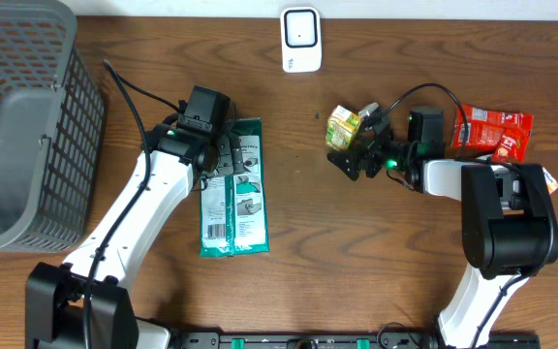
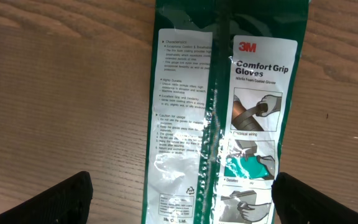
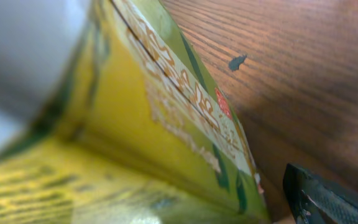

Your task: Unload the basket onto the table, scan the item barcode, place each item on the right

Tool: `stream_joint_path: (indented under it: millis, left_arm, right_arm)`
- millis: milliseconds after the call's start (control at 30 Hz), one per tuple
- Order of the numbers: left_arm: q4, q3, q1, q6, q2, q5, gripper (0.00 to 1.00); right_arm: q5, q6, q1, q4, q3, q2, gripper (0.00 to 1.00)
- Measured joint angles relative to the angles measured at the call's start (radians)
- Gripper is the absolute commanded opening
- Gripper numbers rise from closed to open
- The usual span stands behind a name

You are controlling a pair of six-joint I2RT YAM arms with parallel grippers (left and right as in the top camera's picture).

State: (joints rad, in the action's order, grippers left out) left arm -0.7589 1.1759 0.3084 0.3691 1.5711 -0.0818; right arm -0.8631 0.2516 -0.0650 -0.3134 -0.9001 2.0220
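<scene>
The green gloves packet lies flat on the table, left of the white scanner and nearer the robot than it is. The left pincer hangs over the packet's scanner-side end. Its fingers are spread wide, with the packet between and below them (touching or not, I cannot tell). Right of the scanner, the right pincer is spread too, close against a yellow-green carton. A red pouch lies further right.
</scene>
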Motion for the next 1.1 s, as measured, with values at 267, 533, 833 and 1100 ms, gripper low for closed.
stream_joint_path:
  millis: [267, 533, 833, 1100]
  left_arm:
    - [0.0, 0.0, 0.0, 0.0, 0.0, 0.0, 0.93]
    - [0.0, 0.0, 0.0, 0.0, 0.0, 0.0, 0.93]
    - [0.0, 0.0, 0.0, 0.0, 0.0, 0.0, 0.93]
    - [0.0, 0.0, 0.0, 0.0, 0.0, 0.0, 0.93]
  right_arm:
    - [0.103, 0.075, 0.0, -0.028, 0.0, 0.0, 0.99]
    - [0.123, 0.081, 0.0, -0.096, 0.001, 0.0, 0.85]
    - [0.067, 0.074, 0.01, -0.09, 0.003, 0.0, 0.69]
    - [0.063, 0.074, 0.01, -0.1, 0.003, 0.0, 0.73]
